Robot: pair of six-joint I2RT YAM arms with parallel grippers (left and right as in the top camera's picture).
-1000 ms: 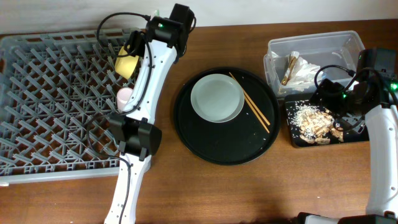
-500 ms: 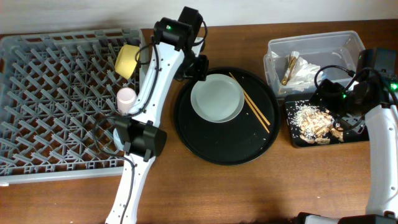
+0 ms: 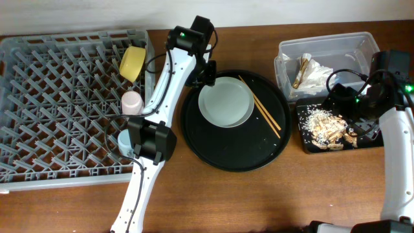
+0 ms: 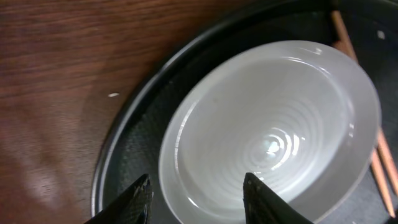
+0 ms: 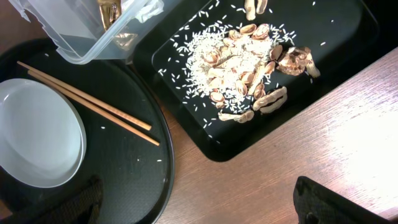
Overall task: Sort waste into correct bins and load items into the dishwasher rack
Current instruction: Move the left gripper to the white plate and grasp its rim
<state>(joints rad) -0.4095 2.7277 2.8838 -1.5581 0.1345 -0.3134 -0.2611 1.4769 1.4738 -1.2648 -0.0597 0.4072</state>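
The pale grey plate (image 3: pixel 225 101) lies on the round black tray (image 3: pixel 213 150), with two wooden chopsticks (image 3: pixel 261 109) beside it. My left gripper (image 3: pixel 208 72) is open and empty, just above the plate's left rim (image 4: pixel 261 124). The yellow bowl (image 3: pixel 132 63), pink cup (image 3: pixel 131 101) and light-blue cup (image 3: pixel 123 140) sit in the grey dishwasher rack (image 3: pixel 58 110). The clear tub (image 3: pixel 326 48) holds the white napkin (image 3: pixel 319 71) and gold wrapper (image 3: pixel 301 70). Food scraps (image 3: pixel 330 126) lie in the flat black tray (image 3: pixel 308 144). My right gripper (image 3: pixel 346 103) is open and empty over it.
The right wrist view shows the scraps (image 5: pixel 242 59), the chopsticks (image 5: pixel 87 102), the plate (image 5: pixel 37 140) and bare wooden table at lower right. The rack fills the left side of the table; the wall runs along the far edge.
My left gripper has let go of the yellow bowl in the rack and swung right to the plate's left rim. The right arm has not moved.
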